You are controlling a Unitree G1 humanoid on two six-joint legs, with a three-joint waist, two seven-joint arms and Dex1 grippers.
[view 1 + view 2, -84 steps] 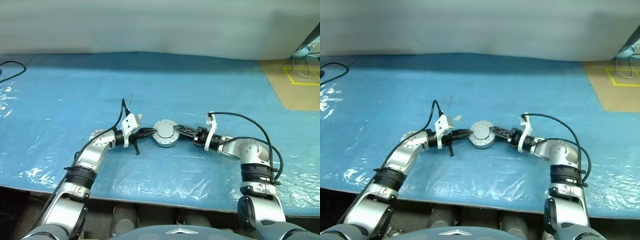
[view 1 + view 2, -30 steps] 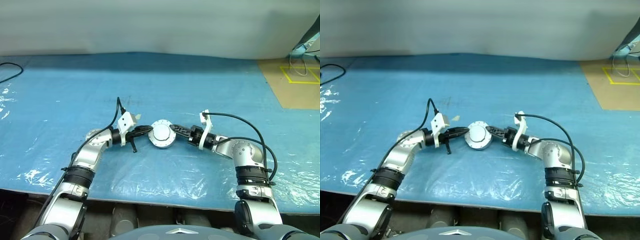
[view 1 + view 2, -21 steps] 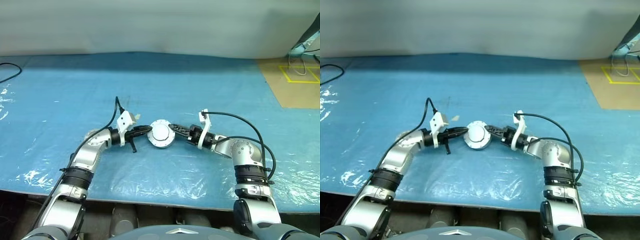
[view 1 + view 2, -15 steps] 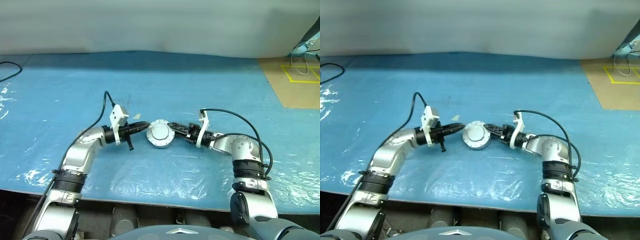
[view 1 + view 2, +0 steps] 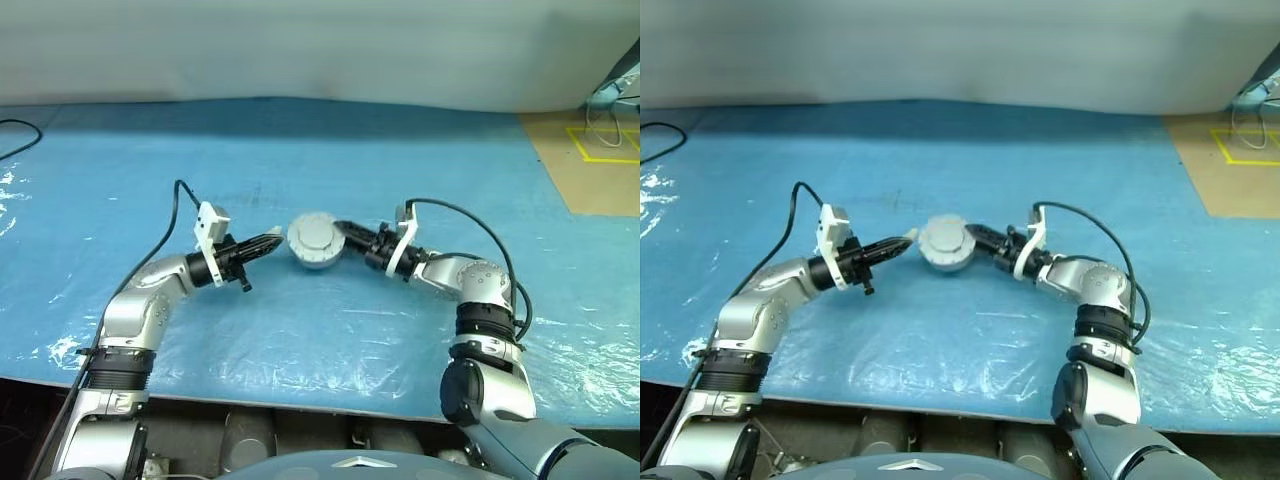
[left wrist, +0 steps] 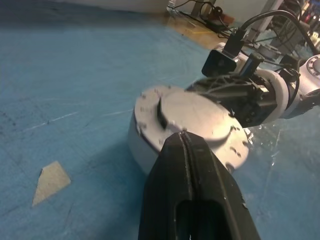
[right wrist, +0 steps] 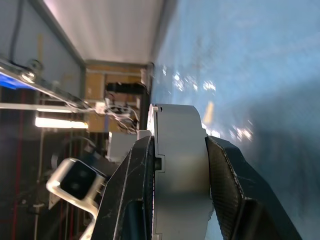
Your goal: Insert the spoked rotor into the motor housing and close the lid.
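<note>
The motor housing is a short grey puck with the smooth grey lid seated on top. It hangs a little above the blue sheet, over the middle of the table. My right gripper reaches in from the right and is shut on its wall, one finger on each flat side. To the housing's left, my left gripper points at it with a small gap between them, its fingers pressed together on nothing. The spoked rotor is out of view.
A crinkled blue plastic sheet covers the table, whose front edge runs just before my arms. A small tan scrap lies near the left gripper. A black cable sits far left and a brown mat with yellow tape far right.
The right gripper has lifted the closed housing and carried it slightly away from me. The left gripper has drawn back to the left, off the housing, rising and rolling.
</note>
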